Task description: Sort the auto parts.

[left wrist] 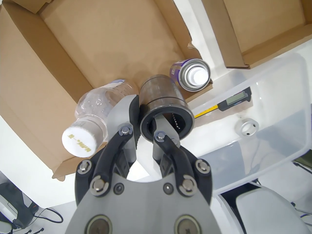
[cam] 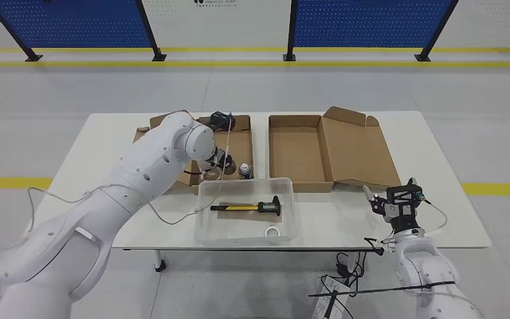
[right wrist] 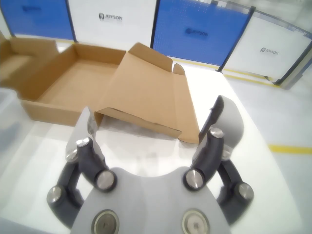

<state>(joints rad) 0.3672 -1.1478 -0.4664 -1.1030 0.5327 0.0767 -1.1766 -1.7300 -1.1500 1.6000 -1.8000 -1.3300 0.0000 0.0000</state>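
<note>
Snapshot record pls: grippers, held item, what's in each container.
left gripper: jaws shut on cylindrical bearing, one inside its bore, above left box
right gripper: jaws open, above table near flap of right box
left box: clear bottle, spray can
clear bin: caliper, metal ring

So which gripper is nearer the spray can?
Left. The left gripper holds a cylinder beside the spray can; the right gripper sits past the second box, near the table edge.

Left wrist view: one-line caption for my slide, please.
Left gripper pinches a black cylindrical part by its rim over the cardboard box holding a plastic bottle and a spray can.
</note>
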